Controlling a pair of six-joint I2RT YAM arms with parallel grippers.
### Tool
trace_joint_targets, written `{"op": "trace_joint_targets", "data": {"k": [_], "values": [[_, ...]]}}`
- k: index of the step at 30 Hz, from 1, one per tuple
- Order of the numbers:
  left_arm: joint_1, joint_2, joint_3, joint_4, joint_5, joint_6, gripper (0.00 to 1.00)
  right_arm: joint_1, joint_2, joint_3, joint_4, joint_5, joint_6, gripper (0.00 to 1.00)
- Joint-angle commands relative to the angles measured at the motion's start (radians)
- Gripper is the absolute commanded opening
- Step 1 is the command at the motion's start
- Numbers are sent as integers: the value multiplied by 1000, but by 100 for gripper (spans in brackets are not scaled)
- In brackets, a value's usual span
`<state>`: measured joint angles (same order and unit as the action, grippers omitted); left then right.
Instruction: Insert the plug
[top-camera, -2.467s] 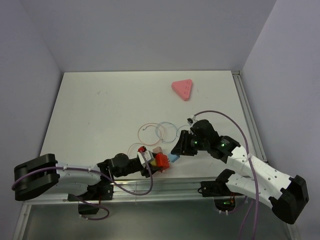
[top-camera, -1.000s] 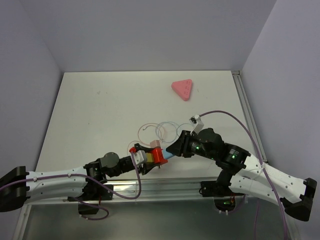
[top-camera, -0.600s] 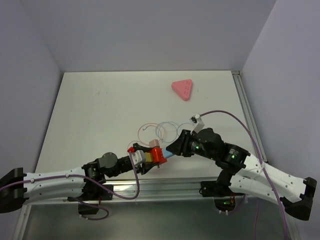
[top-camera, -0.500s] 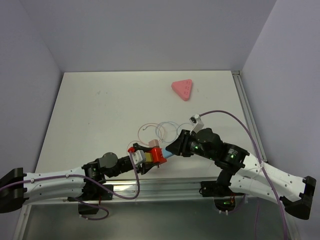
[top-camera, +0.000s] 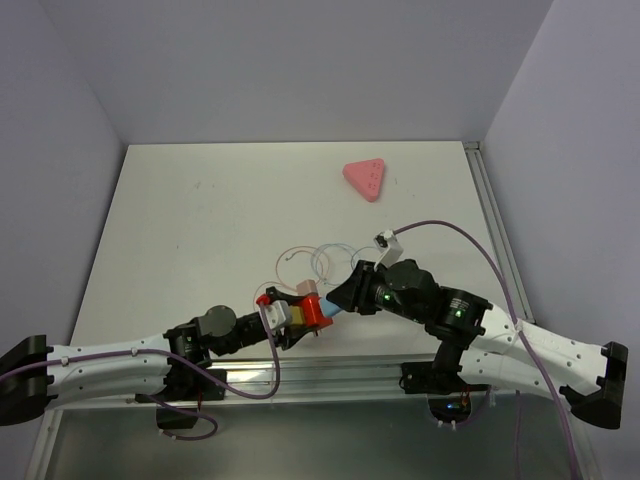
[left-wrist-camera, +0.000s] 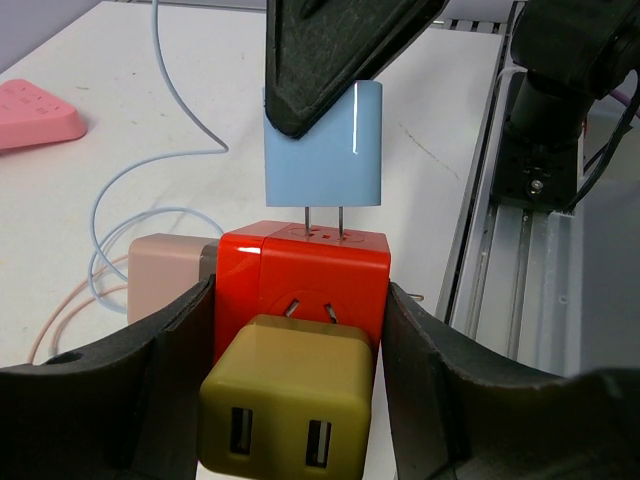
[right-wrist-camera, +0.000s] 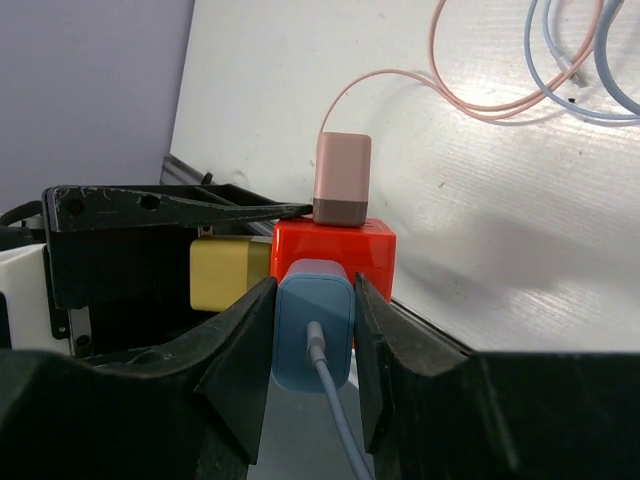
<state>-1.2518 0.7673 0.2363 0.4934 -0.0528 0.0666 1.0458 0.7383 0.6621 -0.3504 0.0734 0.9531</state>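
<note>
The light-blue plug (top-camera: 332, 311) is held in my right gripper (top-camera: 341, 301), which is shut on its sides. In the left wrist view the plug (left-wrist-camera: 322, 145) stands right over the orange-red block (left-wrist-camera: 320, 265). Its two prongs meet the block's face and a short length of bare prong shows. My left gripper (top-camera: 296, 318) is shut on the orange-red block (top-camera: 318, 314), a finger on each side (left-wrist-camera: 425, 340). In the right wrist view the plug (right-wrist-camera: 313, 335) sits between my fingers (right-wrist-camera: 245, 340), against the block (right-wrist-camera: 350, 245).
A yellow adapter (left-wrist-camera: 285, 415) and a pale pink adapter (left-wrist-camera: 165, 275) are stuck in other faces of the block. Thin cable loops (top-camera: 320, 262) lie behind it. The pink triangular socket strip (top-camera: 365, 178) lies far back right. A metal rail (top-camera: 340, 372) runs along the near edge.
The left arm rose with the block, and my right gripper carried the blue plug up too. In the last half second almost nothing moved.
</note>
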Motion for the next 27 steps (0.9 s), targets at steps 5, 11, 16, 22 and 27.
{"op": "trace_joint_targets", "data": {"k": [5, 11, 16, 22, 27], "values": [[-6, 16, 109, 123, -108, -97, 0, 65, 30, -25, 57, 43, 58, 0], [-9, 115, 162, 47, -104, -103, 0, 83, -16, -195, 172, 45, 162, 0], [-9, 196, 221, -84, -111, -91, 0, 83, -37, -341, 377, 16, 208, 0], [-9, 184, 176, -81, -107, -77, 0, 77, -11, -496, 603, -44, 222, 0], [-11, 181, 124, -71, -104, -77, 0, 43, 56, -561, 744, -176, 193, 0]]}}
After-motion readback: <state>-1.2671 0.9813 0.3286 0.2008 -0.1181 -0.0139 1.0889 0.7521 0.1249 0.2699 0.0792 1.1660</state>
